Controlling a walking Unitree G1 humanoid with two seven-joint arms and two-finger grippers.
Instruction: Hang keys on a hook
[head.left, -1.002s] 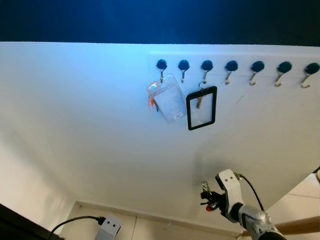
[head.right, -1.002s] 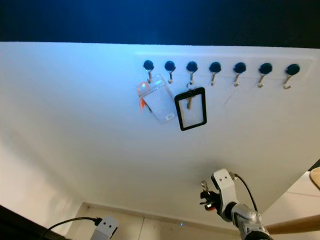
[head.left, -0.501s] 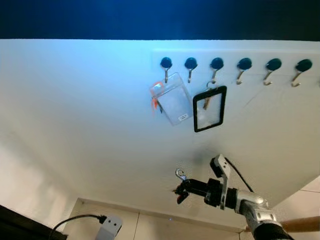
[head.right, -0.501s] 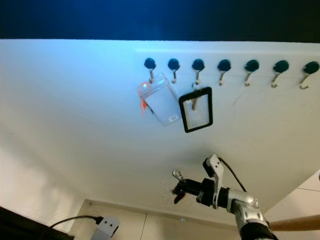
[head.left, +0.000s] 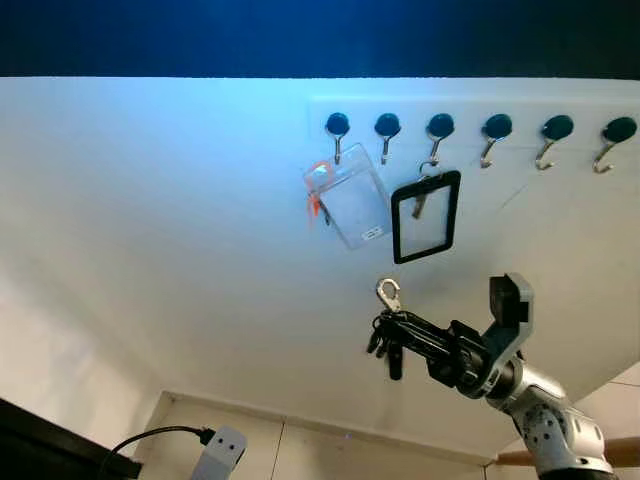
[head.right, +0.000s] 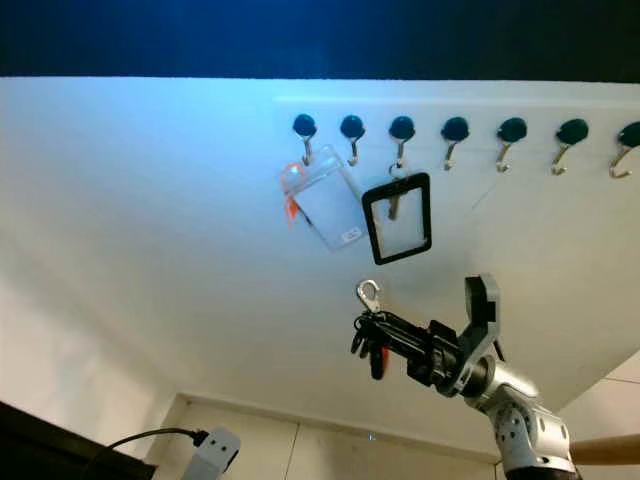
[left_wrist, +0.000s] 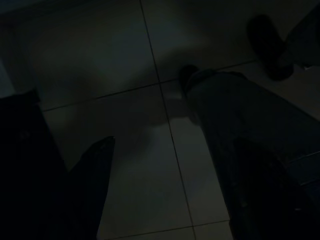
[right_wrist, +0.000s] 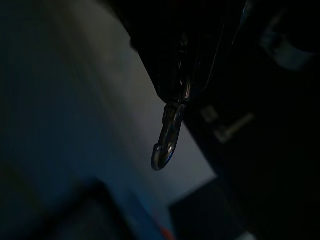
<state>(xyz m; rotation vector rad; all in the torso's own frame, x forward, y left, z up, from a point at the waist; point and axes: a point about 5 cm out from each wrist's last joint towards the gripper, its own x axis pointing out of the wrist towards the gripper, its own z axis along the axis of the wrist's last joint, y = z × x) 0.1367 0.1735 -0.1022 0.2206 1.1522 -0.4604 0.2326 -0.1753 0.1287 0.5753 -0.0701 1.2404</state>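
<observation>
Right claw (head.left: 392, 333) grips keys (head.left: 386, 340) below black badge holder (head.left: 426, 215).

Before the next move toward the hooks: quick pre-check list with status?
1. Keys held in right gripper: ok, fingers shut on them.
2. Metal clasp free and sticking up above the fingers: ok.
3. Free hook available: ok, second hook is bare, as are those right of the black-framed badge holder.
4. Clasp at hook height: not ok, it sits below the black-framed badge holder.
5. Clear badge holder out of the path: cannot tell.
6. Left gripper: idle, ok.
</observation>
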